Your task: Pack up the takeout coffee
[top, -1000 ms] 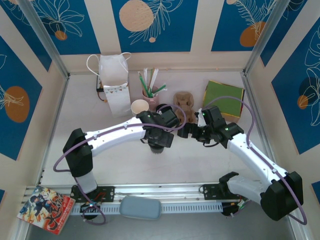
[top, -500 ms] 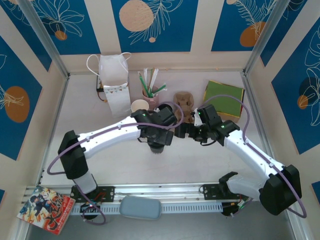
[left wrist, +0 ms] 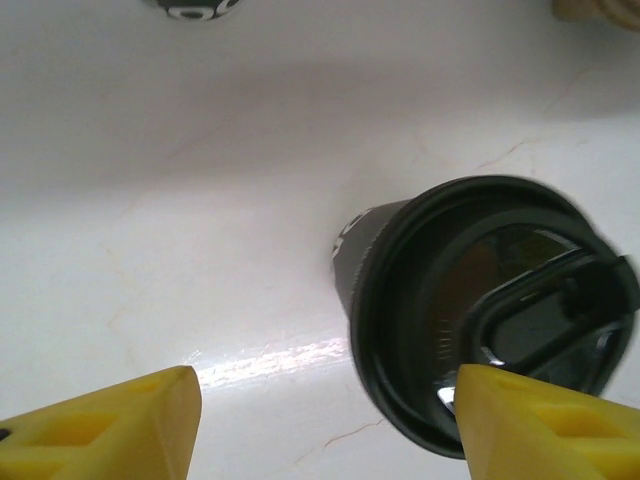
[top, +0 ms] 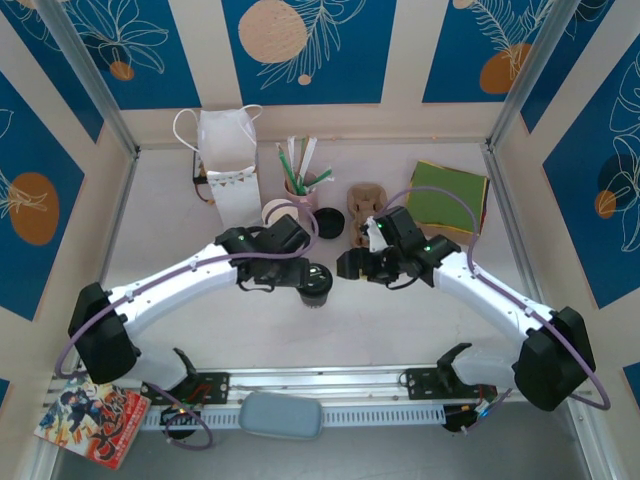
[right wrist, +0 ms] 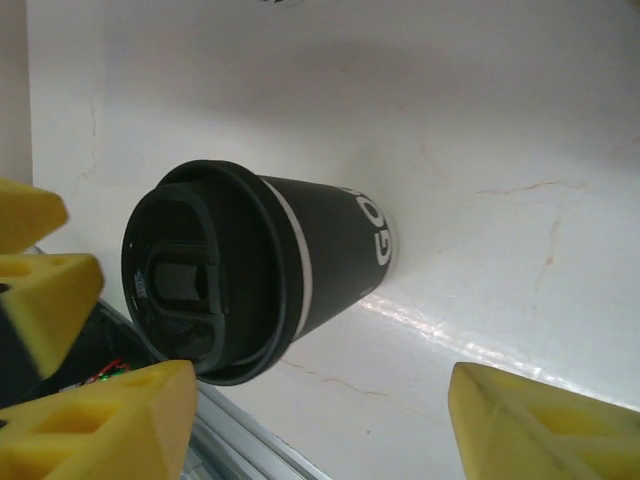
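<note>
A: Lot 1, largest?
B: Table [top: 400, 320]. White, faintly veined.
A: Lot 2?
B: Two white arms, bases at near edge, both bent in twd ctr. left claw [left wrist: 325, 400]: yellow fingers [left wrist: 110, 430] spread wide, nothing clamped. The coffee's lid is right by one finger; can't tell if touching. right claw [right wrist: 320, 390]: also wide, nothing clamped. The cup stands beyond it, nearer one finger.
A: Lot 3?
B: Paper bag [top: 228, 170]. White w/ handles, upright, back left.
A: Lot 4?
B: Green sheets [top: 447, 197], stacked, back right. Then comic booklet [top: 92, 418], off the near-left corner.
A: Smaller lots?
B: Cardboard carrier [top: 366, 200], back ctr. Pink pot w/ straws [top: 300, 185], just right of the bag.
A: The task item?
B: takeout coffee [top: 316, 287]. Dark band, white lettering, black lid on. Upright on table ctr, btwn the two claws, well apart from the bag.
A: Smallest?
B: Lidless cup [top: 280, 212], near the pot. Then a second dark cup beside that cup.
</note>
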### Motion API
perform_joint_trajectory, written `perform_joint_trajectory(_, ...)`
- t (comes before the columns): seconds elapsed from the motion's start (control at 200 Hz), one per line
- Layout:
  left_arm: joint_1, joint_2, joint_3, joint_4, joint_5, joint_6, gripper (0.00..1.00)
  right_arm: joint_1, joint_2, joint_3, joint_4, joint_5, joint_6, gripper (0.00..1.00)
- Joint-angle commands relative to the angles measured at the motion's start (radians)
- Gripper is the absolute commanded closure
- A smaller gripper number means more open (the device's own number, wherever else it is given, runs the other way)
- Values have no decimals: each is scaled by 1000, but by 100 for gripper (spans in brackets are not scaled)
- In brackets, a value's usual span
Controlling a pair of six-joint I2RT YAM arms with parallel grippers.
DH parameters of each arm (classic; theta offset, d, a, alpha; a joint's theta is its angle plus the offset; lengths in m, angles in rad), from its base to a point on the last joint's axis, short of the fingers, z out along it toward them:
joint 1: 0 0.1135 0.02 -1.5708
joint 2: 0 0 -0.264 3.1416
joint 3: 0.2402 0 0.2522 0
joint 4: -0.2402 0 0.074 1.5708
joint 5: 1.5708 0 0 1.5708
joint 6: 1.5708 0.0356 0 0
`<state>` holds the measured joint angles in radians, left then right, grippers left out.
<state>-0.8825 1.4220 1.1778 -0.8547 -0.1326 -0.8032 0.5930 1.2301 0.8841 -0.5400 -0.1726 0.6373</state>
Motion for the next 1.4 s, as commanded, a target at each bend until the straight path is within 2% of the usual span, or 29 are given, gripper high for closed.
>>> perform_joint_trajectory(0.0,17,-34,-31,59,64,-20,34,35,28,36,14,-46,-7,34)
perform_joint_trajectory(0.435,36,-19,-63,89,101,-14,37,94,148,96,-7,-35,-45,42)
perform_joint_trajectory(0.805,37,-7,-117,82,91,-16,38,99,207,96,-22,-18,-65,51)
perform_joint_trajectory(1.395,37,-1,-272,115,103,-43,39,100,232,74,-34,0,-80,53)
